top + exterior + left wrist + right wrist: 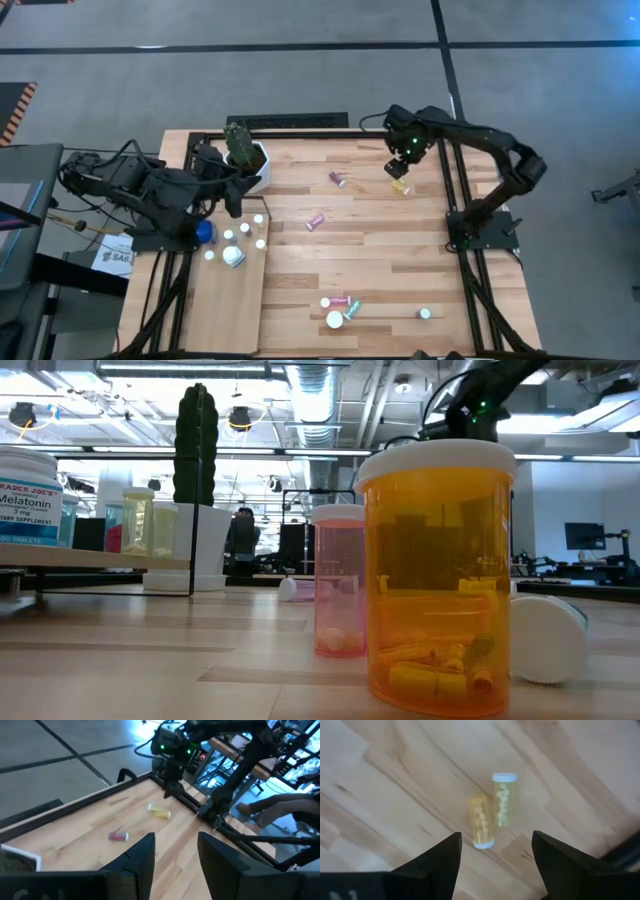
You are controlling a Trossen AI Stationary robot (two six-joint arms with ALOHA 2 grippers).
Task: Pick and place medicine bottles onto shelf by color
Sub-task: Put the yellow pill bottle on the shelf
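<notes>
Near edge of table (low cam side): amber bottle [438, 575] upright, pills inside, white cap. Pink bottle [340, 580] upright just behind it. White-capped item [548, 638] lying beside amber.

Mid table: pink bottle 2 [315, 221] on its side, alone. Pink bottle 3 [337, 179] farther back, also lying.

Shelf [222, 310]: pale board at L side of table. Several white-capped bottles at its far end, incl. blue one [204, 232]; the colour grouping can't be read from above.

L gripper [175, 851]: over far end of shelf, near plant pot [250, 165]. Fingers partway apart, nothing between them. Moving slowly.

R gripper [495, 857]: far R area of table, above yellow pair [491, 816], two bottles lying side by side, touching, caps pointing opposite ways. Fingers spread wide, empty, not yet lowered.

Step in hand (judged): pick one of the yellow pair w/ R arm.

How to do well:
- Pair touches, so a centred close would likely catch both or squeeze one out. Shift over a single bottle, one finger to its outer side, other finger into the seam.
- Fingers across the body, not along it; round body will roll if pinched off-centre.
- Grip mid-body, away from cap.
- Descend straight; nudging neighbour could roll it toward frame rail [453, 175].
- Long carry to shelf; L arm is there, keep clear of it.
</notes>
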